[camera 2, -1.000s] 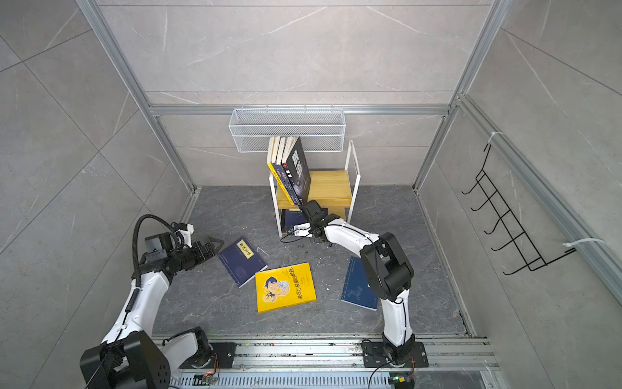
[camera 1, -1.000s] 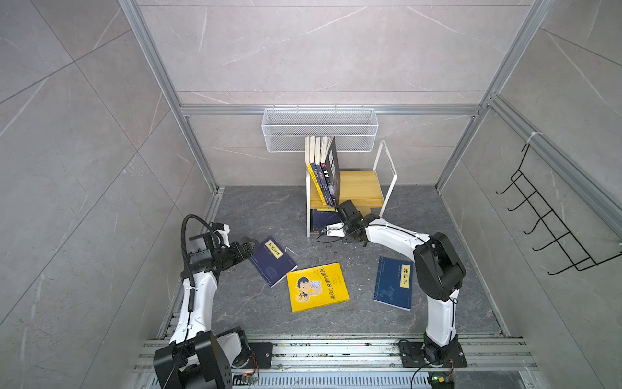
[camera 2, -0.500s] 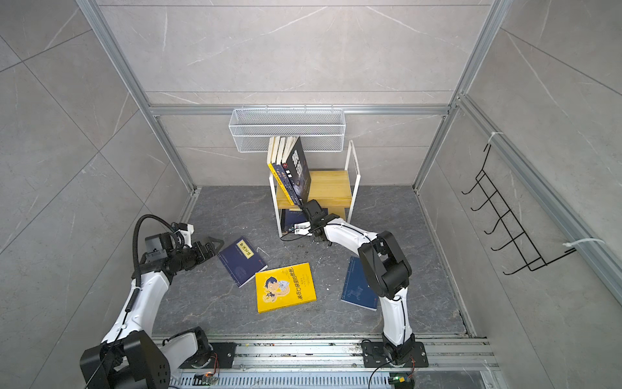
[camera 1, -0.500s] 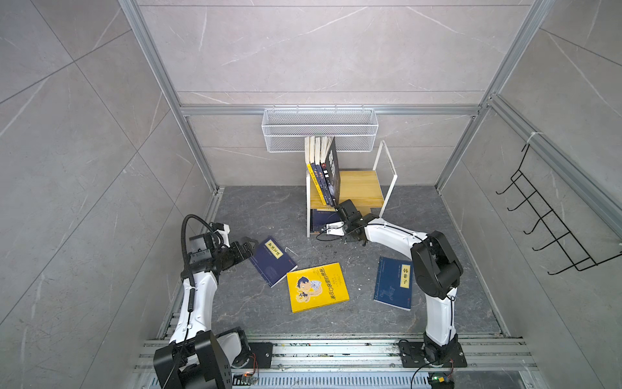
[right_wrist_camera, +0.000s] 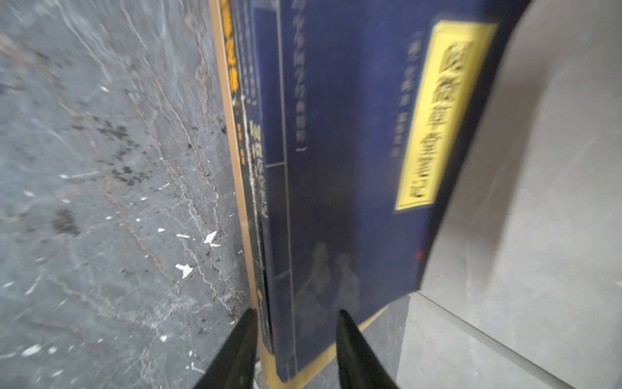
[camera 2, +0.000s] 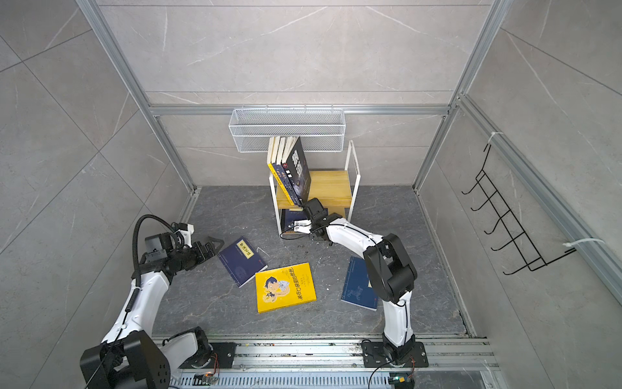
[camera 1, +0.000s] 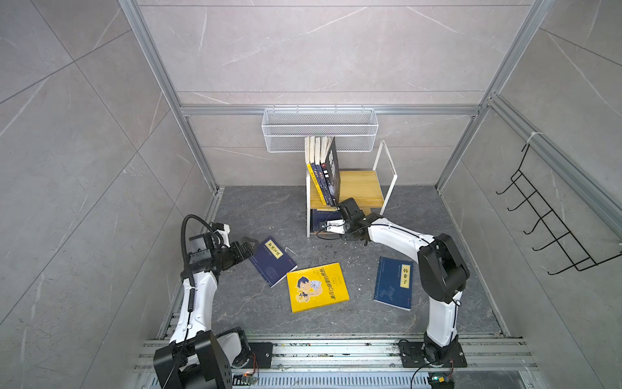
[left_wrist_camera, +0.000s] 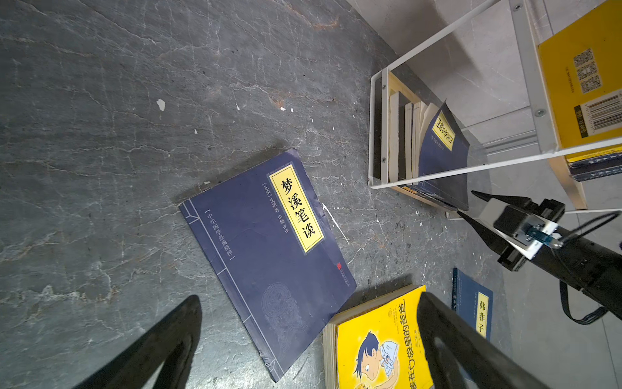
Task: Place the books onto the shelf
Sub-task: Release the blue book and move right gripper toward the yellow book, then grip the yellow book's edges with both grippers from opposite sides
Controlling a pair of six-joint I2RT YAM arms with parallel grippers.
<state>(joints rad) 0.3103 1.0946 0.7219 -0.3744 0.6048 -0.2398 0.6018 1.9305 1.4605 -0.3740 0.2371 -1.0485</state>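
Well, shelf (camera 1: 361, 185): it stands on the grey bench (camera 1: 262, 208) against the back wall, under a white wire basket (camera 1: 319, 129).
Upper tier: a row of books (camera 1: 324, 170) stands at its left end, leaning together, with a black cover outermost.
Lower tier: more books stand upright, with a yellow-labelled navy book (right_wrist_camera: 336, 134) on the outside.
Right gripper (right_wrist_camera: 296, 315): it is at the lower tier's front, jaws part-way apart astride that book's bottom edge; I cannot tell whether they pinch it.
Left gripper (camera 1: 249, 247): it is spread wide and empty, just beside the navy 梦溪笔谈 book (camera 1: 273, 262).
Flat on the bench: the 梦溪笔谈 book; a yellow cartoon book (camera 1: 318, 287) just beside it; and the navy 韩非子 book (camera 1: 393, 283), which lies apart by the right arm.
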